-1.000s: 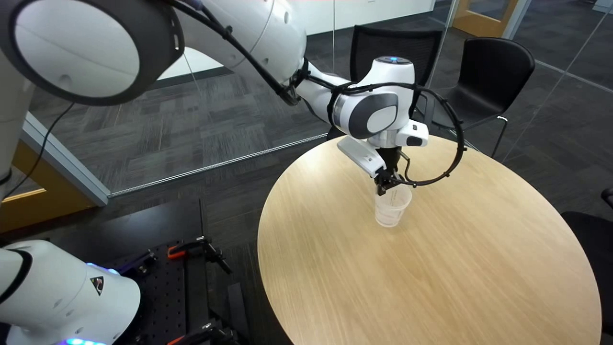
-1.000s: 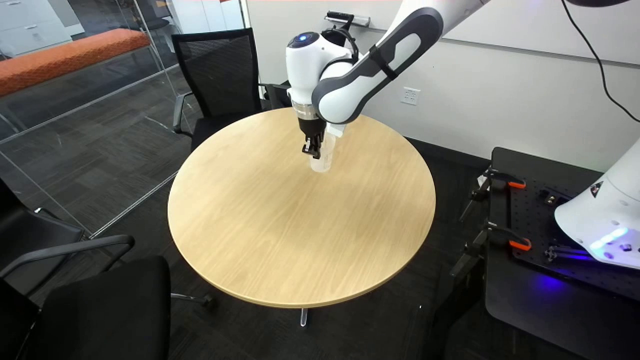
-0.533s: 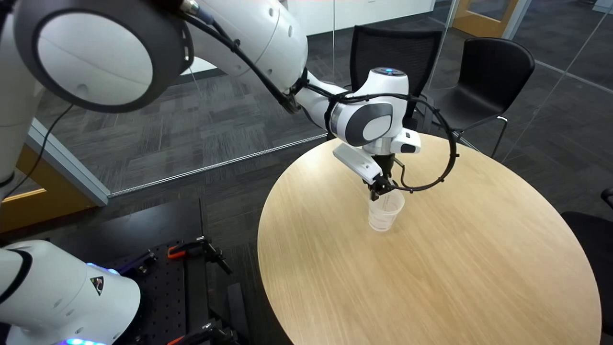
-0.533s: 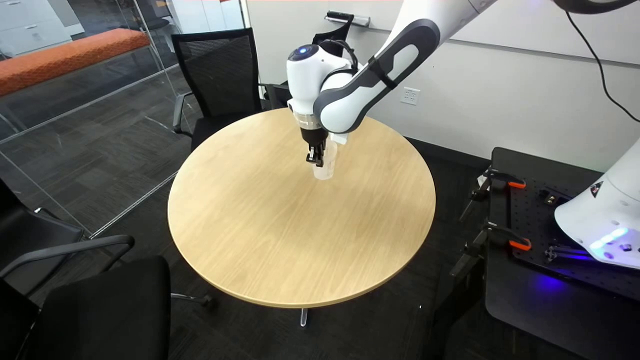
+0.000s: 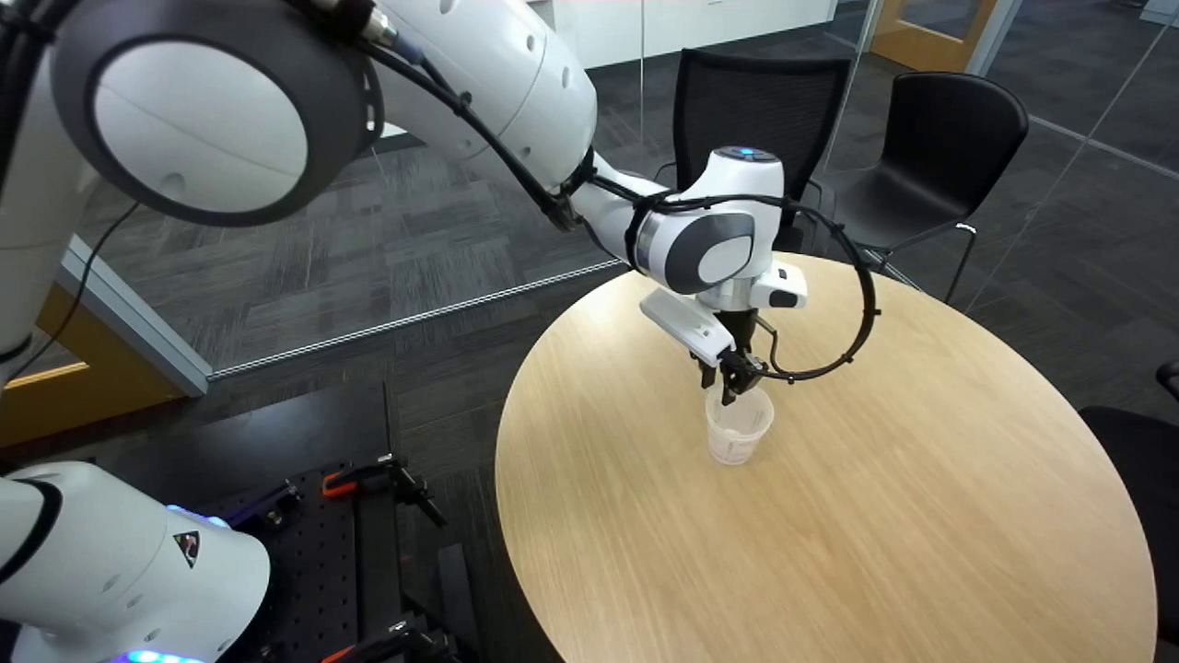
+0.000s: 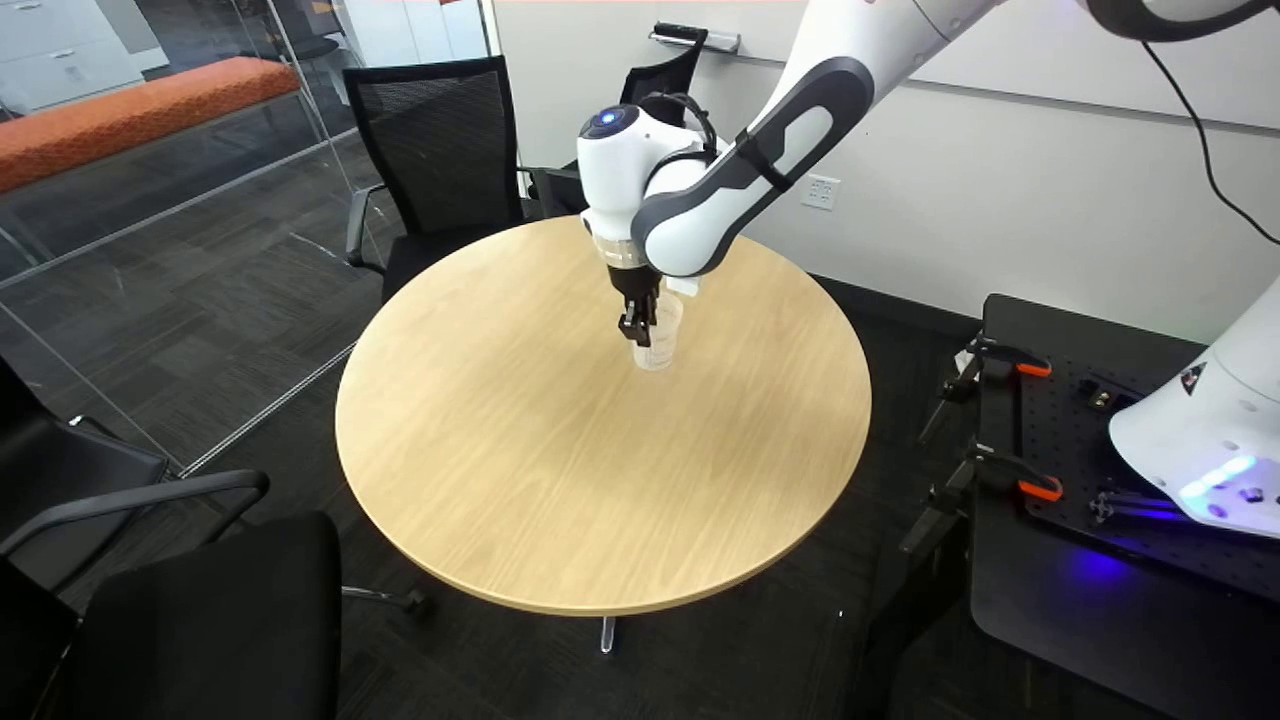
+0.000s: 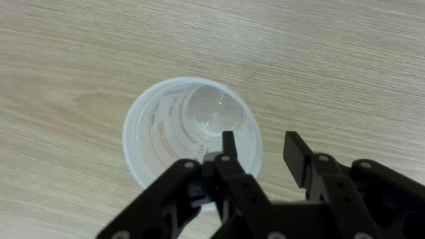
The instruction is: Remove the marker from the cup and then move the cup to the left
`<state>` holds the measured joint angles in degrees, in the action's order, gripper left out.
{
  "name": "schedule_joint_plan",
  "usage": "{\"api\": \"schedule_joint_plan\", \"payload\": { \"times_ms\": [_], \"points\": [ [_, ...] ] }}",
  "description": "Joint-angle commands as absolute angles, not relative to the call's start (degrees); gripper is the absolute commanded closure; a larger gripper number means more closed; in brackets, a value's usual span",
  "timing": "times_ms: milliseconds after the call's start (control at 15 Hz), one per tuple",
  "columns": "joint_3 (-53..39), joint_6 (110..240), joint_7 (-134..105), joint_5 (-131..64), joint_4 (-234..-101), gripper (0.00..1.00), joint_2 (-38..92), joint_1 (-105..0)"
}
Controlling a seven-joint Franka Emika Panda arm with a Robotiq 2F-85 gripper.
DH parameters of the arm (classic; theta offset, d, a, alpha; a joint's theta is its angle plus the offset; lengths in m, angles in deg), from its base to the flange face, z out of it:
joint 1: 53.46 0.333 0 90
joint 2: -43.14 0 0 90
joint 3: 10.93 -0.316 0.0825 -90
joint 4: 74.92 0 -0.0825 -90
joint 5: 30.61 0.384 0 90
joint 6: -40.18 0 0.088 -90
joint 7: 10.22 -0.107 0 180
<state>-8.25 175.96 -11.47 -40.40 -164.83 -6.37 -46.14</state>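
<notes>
Your end effector (image 7: 260, 149) just by cup (image 7: 186, 132), fingers (image 7: 295, 156) parted, clear gap between. In wrist view you have one finger over cup mouth, other outside rim. Can't tell if either touches. Cup upright on bench (image 5: 829, 525) in both exterior views, red and dark print on wall.

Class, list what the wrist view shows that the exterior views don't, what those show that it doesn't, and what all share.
Only the wrist view shows clearly the red marking on the cup. Only the exterior views show the robot's arm, its base, black chairs and the curved edge of the table. All share the cup, upright on the table, and the gripper near its mouth.
</notes>
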Motion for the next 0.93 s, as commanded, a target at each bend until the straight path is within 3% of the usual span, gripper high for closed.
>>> {"api": "schedule_joint_plan", "payload": {
  "times_ms": [0,200,867],
  "points": [
    [-7.17,177.27,-12.47,-42.74,-167.11,0.25,-4.10,-45.24],
    [-6.90,178.60,-13.29,-43.68,-168.91,0.02,-2.14,-44.89],
    [-2.84,184.34,-24.56,-49.12,-181.12,0.00,10.55,-40.07]
  ]
}}
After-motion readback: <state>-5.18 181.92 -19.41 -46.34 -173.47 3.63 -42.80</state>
